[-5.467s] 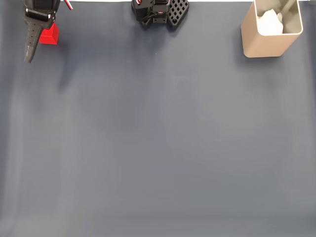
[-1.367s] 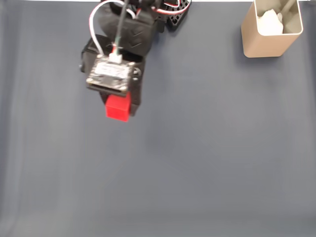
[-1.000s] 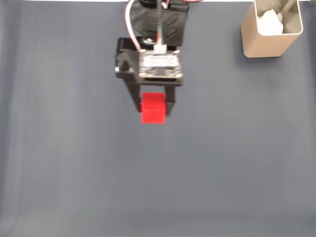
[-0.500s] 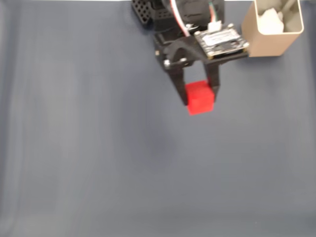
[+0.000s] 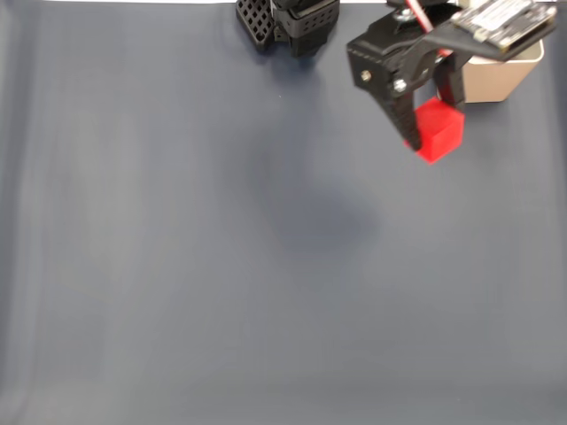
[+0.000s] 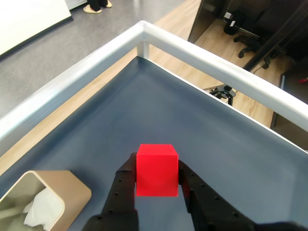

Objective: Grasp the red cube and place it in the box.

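The red cube (image 5: 438, 131) hangs above the dark table at the upper right of the fixed view, with my gripper (image 5: 434, 142) shut on it. The wrist view shows the red cube (image 6: 157, 169) pinched between the two black fingers (image 6: 126, 179) of the gripper (image 6: 156, 182). The beige box (image 5: 496, 78) stands at the top right corner of the fixed view, partly hidden behind my arm and just up and right of the cube. In the wrist view the box (image 6: 62, 198) sits at the lower left with white crumpled material (image 6: 42, 211) inside.
The arm's black base (image 5: 288, 22) sits at the top middle of the fixed view. A metal rail (image 6: 144, 36) borders the table's edges in the wrist view, with floor and office chairs beyond. The dark mat (image 5: 221, 266) stretches open to the left and front.
The gripper has carried the red cube from the table's top left to the right, through the middle, and now holds it right beside the box.
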